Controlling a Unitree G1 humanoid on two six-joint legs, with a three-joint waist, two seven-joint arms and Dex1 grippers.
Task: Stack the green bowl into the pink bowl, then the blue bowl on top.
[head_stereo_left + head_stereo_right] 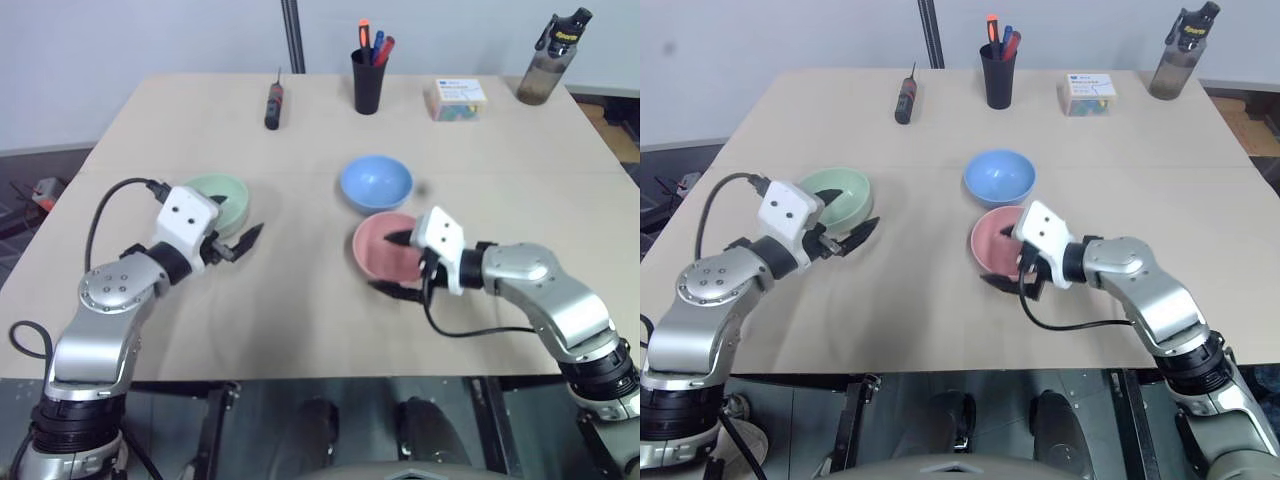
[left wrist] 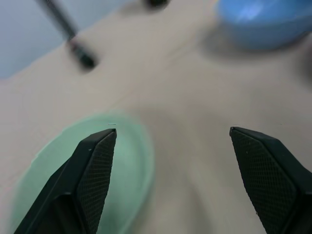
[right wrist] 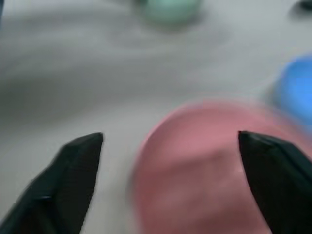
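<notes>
A table point(image 1: 300, 320) held three bowls. The green bowl point(image 1: 222, 200) sat toward the left; the blue bowl point(image 1: 375, 182) and the pink bowl point(image 1: 385, 246) sat right of centre, the pink one just in front of the blue, nearly touching. Along the far edge — from left to right — lay a screwdriver point(image 1: 272, 103), then stood a cup of pens point(image 1: 368, 80), a small box point(image 1: 457, 99) and, at the far right corner, a bottle point(image 1: 553, 58).
</notes>
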